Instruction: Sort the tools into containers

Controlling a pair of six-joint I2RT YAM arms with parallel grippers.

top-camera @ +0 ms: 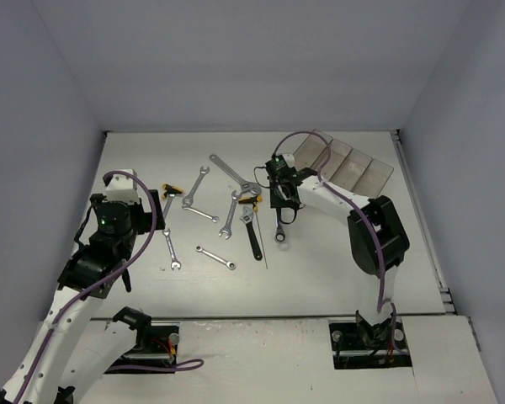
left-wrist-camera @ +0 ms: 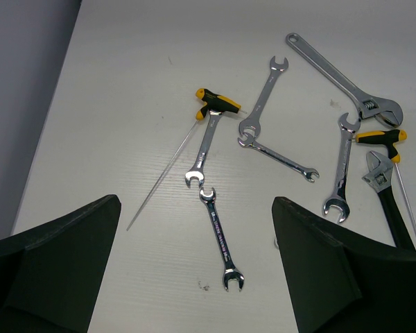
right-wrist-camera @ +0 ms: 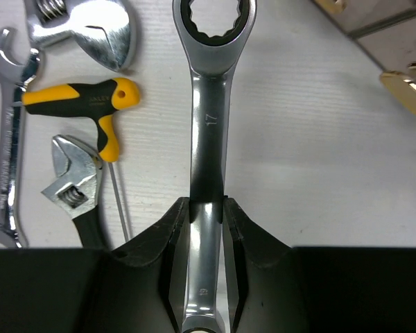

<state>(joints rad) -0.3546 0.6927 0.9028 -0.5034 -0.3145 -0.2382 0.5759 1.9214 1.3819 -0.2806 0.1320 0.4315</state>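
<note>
Sorting had barely begun. The right gripper was closed on the shank of a ring wrench stamped 17, the ring end sticking out ahead of the fingers; whether the wrench was off the table could not be told. The four joined bins sat ahead and to the right of that gripper, near but not touching it, and no tool showed inside any of them in the overhead view. Just to the gripper's left lay a yellow-and-black driver, a black-handled adjustable wrench and the head of a silver adjustable wrench, all loose on the table. The left gripper hung with its fingers spread wide and nothing between them. Below and just ahead of it lay a short wrench. A second driver lay farther ahead, and several more wrenches were scattered ahead and to its right. By this showing, one tool was in hand and none delivered: about ten others were yet to be picked up, and every bin awaited its first tool.
</note>
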